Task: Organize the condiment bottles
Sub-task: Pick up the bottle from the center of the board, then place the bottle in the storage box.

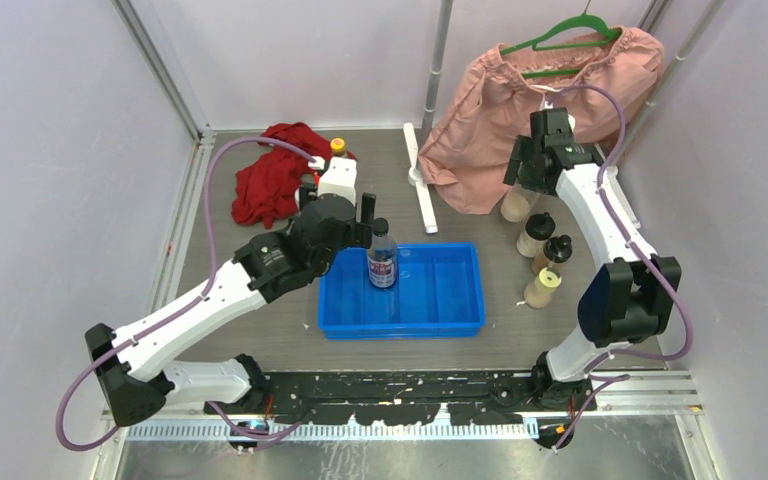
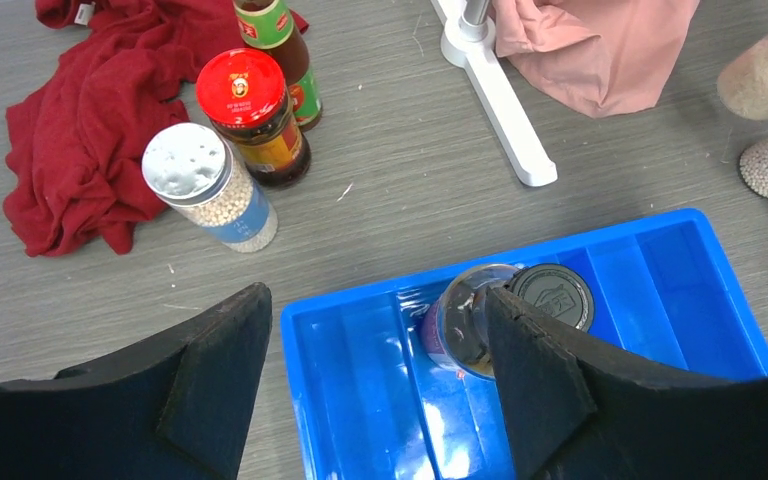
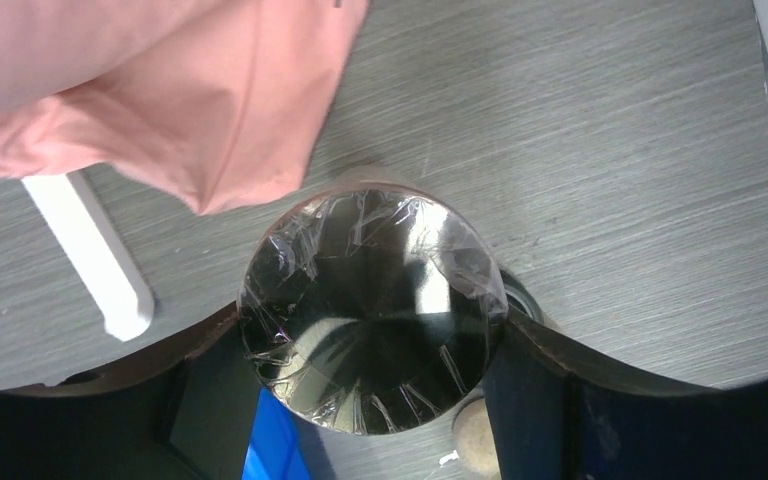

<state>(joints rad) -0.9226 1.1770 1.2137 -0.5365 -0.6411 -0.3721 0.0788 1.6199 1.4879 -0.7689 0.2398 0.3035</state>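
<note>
A clear bottle with a black cap point(image 1: 382, 258) stands in the blue tray point(image 1: 450, 300). My left gripper point(image 1: 363, 218) is open beside it. In the left wrist view the bottle point(image 2: 475, 320) sits just by the right finger point(image 2: 540, 390), and the gripper point(image 2: 372, 312) is spread wide. My right gripper point(image 1: 533, 170) is shut on the shiny cap of a jar with beige contents point(image 1: 515, 206), which fills the space between its fingers in the right wrist view point(image 3: 370, 320). Three more bottles point(image 1: 543, 260) stand in a row right of the tray.
A red-capped jar point(image 2: 252, 115), a silver-lidded shaker jar point(image 2: 208, 185) and a green-labelled bottle point(image 2: 278, 45) stand by a red cloth point(image 1: 270, 180) at the back left. A pink garment point(image 1: 530, 90) hangs on a white stand point(image 1: 422, 185) at the back right.
</note>
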